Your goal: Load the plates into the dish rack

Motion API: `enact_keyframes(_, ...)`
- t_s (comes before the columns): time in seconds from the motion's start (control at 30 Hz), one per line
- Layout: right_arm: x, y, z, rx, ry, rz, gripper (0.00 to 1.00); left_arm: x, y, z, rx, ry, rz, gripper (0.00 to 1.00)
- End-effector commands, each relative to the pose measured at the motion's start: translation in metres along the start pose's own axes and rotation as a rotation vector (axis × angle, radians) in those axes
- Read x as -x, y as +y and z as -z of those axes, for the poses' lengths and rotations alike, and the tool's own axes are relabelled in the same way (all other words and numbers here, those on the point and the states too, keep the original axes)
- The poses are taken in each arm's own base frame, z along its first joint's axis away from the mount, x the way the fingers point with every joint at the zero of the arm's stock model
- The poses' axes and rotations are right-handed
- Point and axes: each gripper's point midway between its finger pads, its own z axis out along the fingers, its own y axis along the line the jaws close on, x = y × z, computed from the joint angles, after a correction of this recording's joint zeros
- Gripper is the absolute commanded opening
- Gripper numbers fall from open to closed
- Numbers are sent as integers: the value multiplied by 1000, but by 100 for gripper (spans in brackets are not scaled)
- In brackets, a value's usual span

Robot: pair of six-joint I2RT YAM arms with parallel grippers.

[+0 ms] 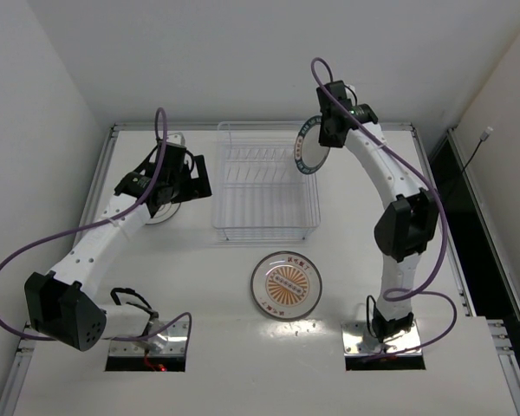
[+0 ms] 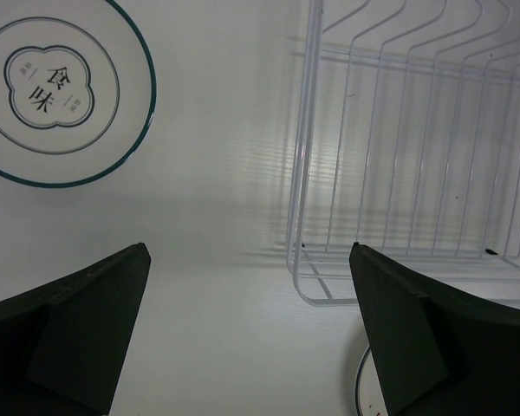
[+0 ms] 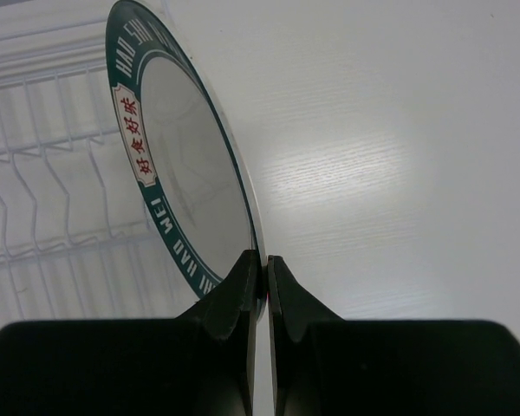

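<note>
White tabletop [image 1: 199, 282]; right claw [image 3: 264, 258] pinches teal-rimmed, lettered plate [image 3: 191, 173] upright.

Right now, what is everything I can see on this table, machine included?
table: one, white, under everything.
rack: one, clear, far middle of the table.
sunburst plate: one, orange centre with dark rim, flat in front of the rack.
ringed plate: one, white with teal rings, flat left of the rack.
lettered plate: one, dark rim, on edge at the rack's far right corner.
left hand: one, black, open, near the ringed plate.
right hand: one, black, shut on the lettered plate.
</note>
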Motion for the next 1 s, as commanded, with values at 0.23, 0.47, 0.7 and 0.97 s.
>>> enact_keyframes(0.23,26,-14,38,-18,-103,-43,0,19,0,15,-13,-63,8,100)
enact_keyframes(0.47,30,-2,18,-18,-76,-32,0,19,0,15,-13,-63,8,100)
enact_keyframes(0.7,27,21,4,-50,-73,45,0,17,8,14,11,-51,-8,100)
enact_keyframes(0.97,-6,44,-10,-44,-14,125,0,20,15,14,33,-58,-5,100)
